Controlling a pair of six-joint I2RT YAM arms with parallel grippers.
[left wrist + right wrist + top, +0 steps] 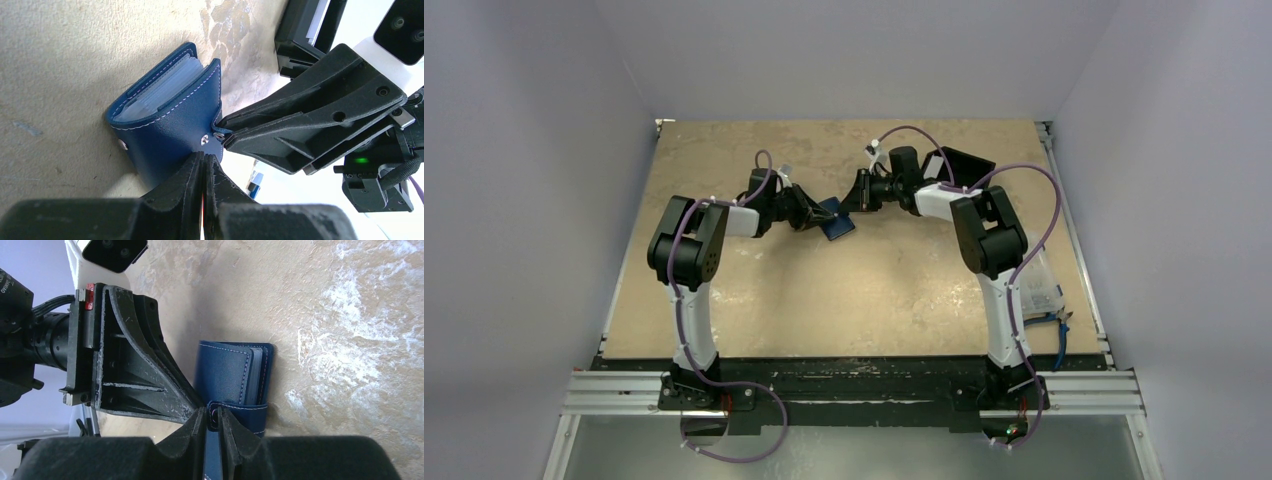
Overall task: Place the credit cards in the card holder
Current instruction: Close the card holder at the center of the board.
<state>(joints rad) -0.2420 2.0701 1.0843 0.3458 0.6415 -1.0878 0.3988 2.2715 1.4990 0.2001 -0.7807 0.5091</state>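
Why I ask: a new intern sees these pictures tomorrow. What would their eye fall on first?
Over the middle of the table, the left gripper and right gripper meet and pinch the small navy card holder between them. The left holds its cover edge, the right its snap tab; it gapes slightly, showing clear sleeves inside. A black box sits at the table's far right.

Access: card holder hemmed between left tool and right tool; near tabletop open; black box blocks far right.
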